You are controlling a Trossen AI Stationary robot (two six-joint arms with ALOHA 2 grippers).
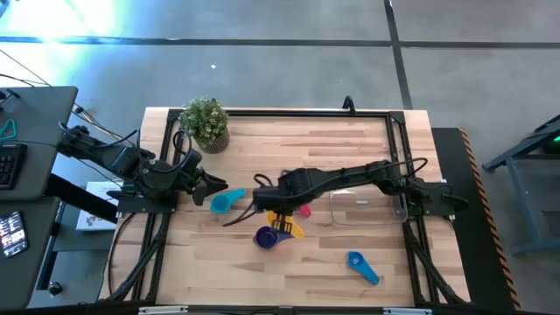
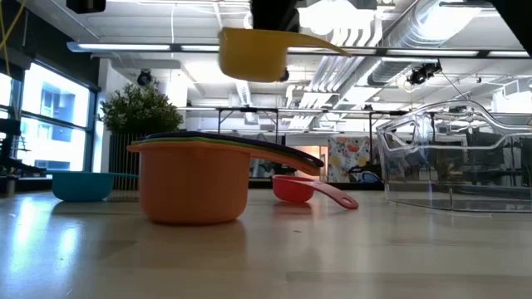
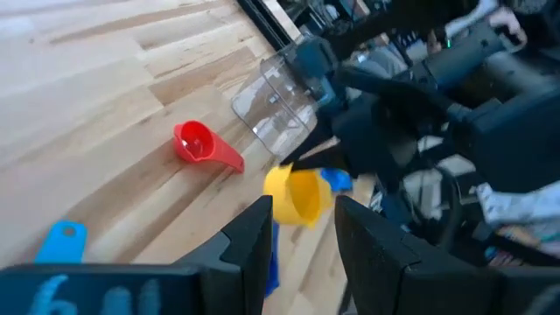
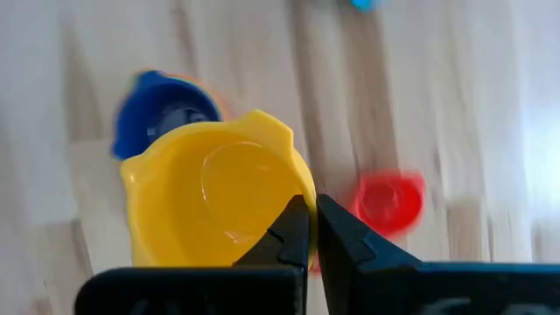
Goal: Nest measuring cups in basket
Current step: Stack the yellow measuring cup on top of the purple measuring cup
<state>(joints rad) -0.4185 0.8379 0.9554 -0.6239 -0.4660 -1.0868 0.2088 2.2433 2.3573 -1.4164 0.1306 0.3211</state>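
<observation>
A yellow measuring cup (image 2: 253, 54) hangs high above the table, with my right gripper (image 4: 313, 219) shut on it over the table's middle. Below it an orange cup (image 2: 195, 187) with other cups nested inside stands on its base; from above its top cup looks purple (image 1: 265, 236). A red cup (image 2: 309, 189) and a teal cup (image 1: 227, 203) sit upright on the wood. A blue cup (image 1: 361, 265) lies nearer the front edge. The clear basket (image 1: 367, 208) stands to the right. My left gripper (image 1: 213, 185) waits open at the left, beside the teal cup. My right gripper pinches the yellow cup at its rim (image 4: 302, 194) between its two fingertips, coming from above and pointing steeply down. The fingers hold the wall, not the handle. The cup hangs clear of the table, mouth up, its handle (image 2: 320, 41) sticking out sideways.
A potted plant (image 1: 206, 122) stands at the far left of the table. Black frame rails (image 1: 398, 149) run along the table's edges. Bare wood lies along the near edge, left of the blue cup.
</observation>
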